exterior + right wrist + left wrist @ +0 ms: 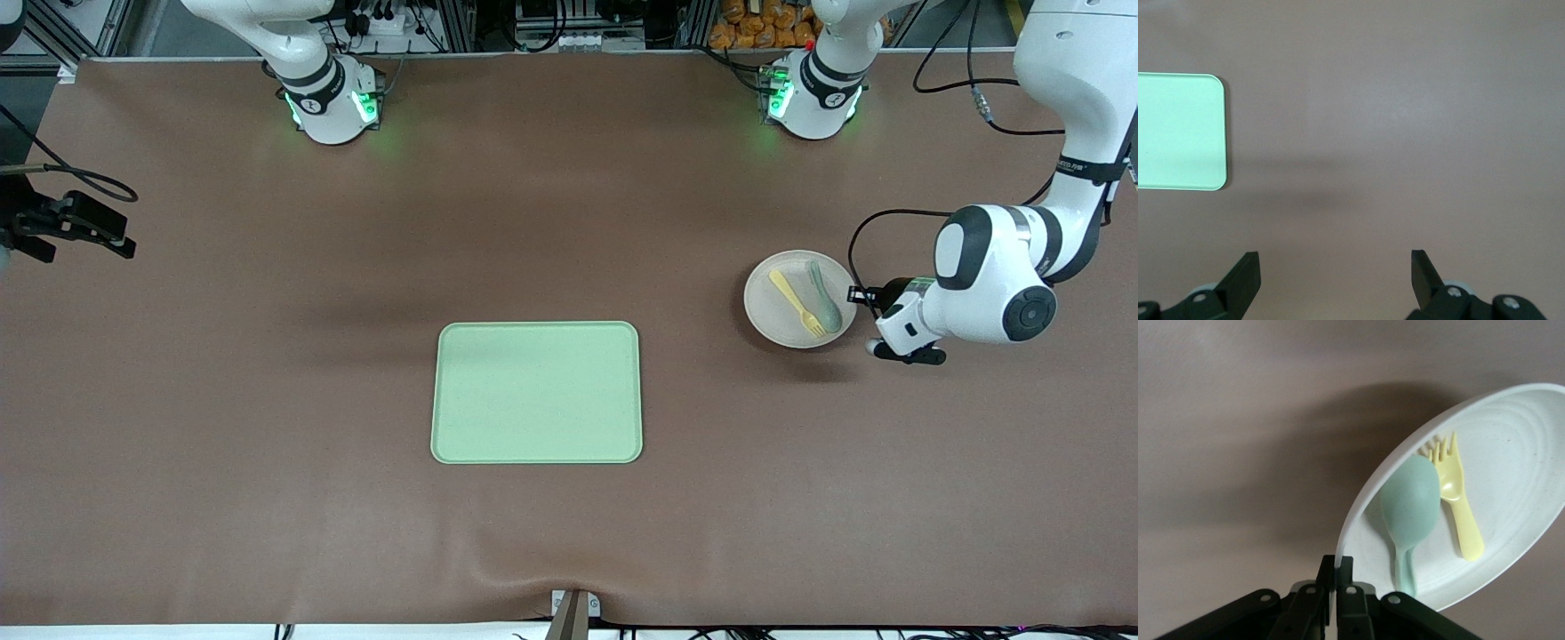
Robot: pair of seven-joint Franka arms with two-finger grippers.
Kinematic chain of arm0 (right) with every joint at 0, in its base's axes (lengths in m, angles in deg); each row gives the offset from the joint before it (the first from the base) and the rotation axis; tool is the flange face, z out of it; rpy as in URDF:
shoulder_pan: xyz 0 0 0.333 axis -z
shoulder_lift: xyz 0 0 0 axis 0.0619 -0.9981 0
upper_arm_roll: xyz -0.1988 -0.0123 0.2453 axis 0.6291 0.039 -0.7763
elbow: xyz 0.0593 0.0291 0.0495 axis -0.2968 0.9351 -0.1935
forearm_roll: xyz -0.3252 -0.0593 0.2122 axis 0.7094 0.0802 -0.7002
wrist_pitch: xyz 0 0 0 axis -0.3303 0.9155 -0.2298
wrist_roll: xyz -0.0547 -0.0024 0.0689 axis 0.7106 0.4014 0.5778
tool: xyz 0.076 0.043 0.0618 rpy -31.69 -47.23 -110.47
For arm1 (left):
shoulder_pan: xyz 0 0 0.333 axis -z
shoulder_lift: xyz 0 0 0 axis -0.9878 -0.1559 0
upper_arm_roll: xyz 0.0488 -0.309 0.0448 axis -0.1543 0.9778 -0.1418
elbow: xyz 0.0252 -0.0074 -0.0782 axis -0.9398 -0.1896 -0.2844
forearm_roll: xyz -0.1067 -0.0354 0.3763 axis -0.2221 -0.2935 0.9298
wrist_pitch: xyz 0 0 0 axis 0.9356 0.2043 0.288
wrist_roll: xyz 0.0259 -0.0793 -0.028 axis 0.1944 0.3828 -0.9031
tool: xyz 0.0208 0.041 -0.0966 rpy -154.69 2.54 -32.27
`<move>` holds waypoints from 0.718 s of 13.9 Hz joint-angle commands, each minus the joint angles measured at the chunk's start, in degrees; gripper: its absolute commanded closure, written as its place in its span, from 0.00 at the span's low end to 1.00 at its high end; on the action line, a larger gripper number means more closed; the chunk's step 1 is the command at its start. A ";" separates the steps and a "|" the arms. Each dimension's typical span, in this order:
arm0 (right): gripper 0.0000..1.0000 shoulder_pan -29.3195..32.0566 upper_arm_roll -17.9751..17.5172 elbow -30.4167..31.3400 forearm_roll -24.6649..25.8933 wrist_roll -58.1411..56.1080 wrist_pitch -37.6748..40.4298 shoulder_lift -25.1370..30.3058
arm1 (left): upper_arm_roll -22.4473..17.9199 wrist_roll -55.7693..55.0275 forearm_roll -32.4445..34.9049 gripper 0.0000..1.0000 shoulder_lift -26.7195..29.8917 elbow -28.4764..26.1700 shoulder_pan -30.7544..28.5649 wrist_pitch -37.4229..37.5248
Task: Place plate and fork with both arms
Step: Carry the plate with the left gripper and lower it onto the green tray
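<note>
Between left gripper (1336, 577) fingers, plate (1511, 440) rim.

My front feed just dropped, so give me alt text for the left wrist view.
The left gripper is shut on the rim of the plate, which tilts over the brown table. On the plate lie the fork and a grey-green spoon, side by side.

Cream matte plate (794, 302) carries a pale yellow fork (796, 303) and grey-green spoon (823, 298); light-green tray (537, 393) lies on plain brown table (267, 400); white arms bear black grippers and green-lit bases.
</note>
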 commanded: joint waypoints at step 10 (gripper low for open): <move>0.00 0.24 0.14 1.07 0.00 -0.59 -0.29 1.23 | 0.74 -0.02 -6.08 1.00 -13.56 23.94 18.18 4.43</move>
